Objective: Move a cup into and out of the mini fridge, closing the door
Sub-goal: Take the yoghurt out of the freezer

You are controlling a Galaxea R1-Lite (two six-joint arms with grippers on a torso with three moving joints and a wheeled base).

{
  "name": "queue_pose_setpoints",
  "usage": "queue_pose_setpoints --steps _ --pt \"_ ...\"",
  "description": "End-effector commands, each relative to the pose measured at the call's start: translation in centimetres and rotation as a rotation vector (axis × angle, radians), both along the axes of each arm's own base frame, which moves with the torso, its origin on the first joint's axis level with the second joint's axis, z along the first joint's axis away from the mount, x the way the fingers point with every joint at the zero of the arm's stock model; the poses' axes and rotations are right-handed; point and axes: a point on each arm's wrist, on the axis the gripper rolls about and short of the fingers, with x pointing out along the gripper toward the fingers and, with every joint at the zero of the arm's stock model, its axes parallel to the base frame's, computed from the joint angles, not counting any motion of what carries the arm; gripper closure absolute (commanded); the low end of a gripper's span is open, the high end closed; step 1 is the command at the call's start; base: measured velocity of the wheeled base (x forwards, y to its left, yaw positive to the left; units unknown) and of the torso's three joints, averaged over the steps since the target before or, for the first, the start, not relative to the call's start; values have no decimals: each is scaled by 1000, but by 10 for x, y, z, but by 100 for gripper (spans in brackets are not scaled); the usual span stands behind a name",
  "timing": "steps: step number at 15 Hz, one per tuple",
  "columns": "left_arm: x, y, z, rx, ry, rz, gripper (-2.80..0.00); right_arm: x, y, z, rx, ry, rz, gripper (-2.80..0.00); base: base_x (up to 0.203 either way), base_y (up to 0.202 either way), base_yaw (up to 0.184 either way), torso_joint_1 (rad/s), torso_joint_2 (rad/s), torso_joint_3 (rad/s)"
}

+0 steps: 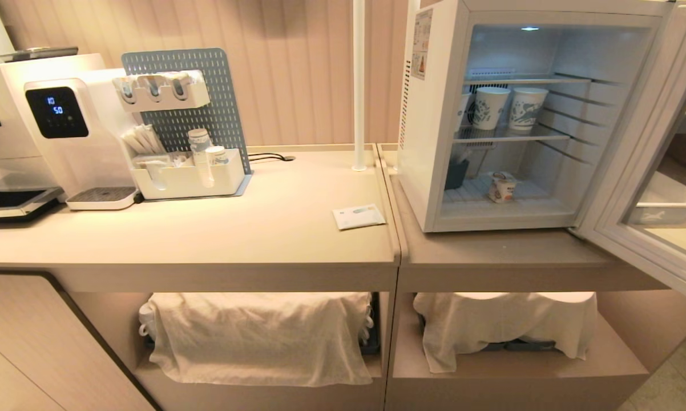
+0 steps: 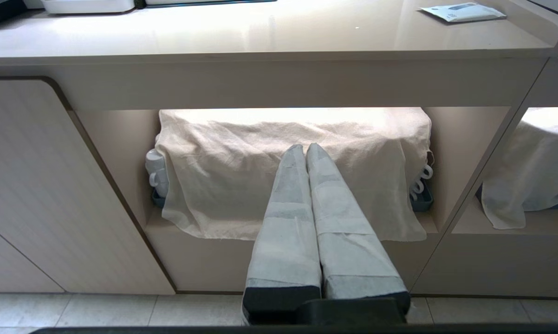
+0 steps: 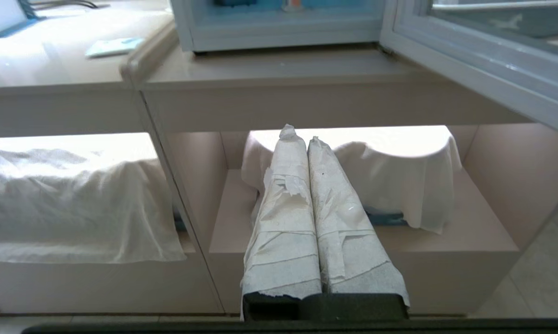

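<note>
The white mini fridge (image 1: 428, 142) stands on the right counter with its door (image 1: 634, 171) swung wide open to the right. On its bottom shelf sits the small white cup (image 1: 502, 187) with an orange label. Neither arm shows in the head view. My left gripper (image 2: 305, 148) is shut and empty, hanging low in front of the left under-counter shelf. Below the fridge counter, my right gripper (image 3: 300, 135) is also shut with nothing in it, pointing at the cloth-covered shelf. The fridge base (image 3: 279, 37) and door edge (image 3: 469, 69) show in the right wrist view.
Three taller paper cups (image 1: 508, 107) stand on the fridge's middle shelf. A flat packet (image 1: 358, 216) lies on the left counter. A water dispenser (image 1: 57, 125) and an organiser tray (image 1: 189, 177) stand at the back left. Cloths (image 1: 257, 334) cover both lower shelves.
</note>
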Motion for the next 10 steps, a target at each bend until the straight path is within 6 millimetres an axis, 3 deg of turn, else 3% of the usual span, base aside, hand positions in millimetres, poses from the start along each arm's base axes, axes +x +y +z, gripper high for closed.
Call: queue_pose_setpoints --steps 1,6,10 --pt "0 0 0 0 0 0 0 -4 1 15 2 -31 23 0 0 0 0 0 0 0" --pt "0 0 0 0 0 0 0 -25 2 94 17 75 75 0 0 0 0 0 0 0" --pt "0 0 0 0 0 0 0 17 2 165 125 272 75 0 0 0 0 0 0 0"
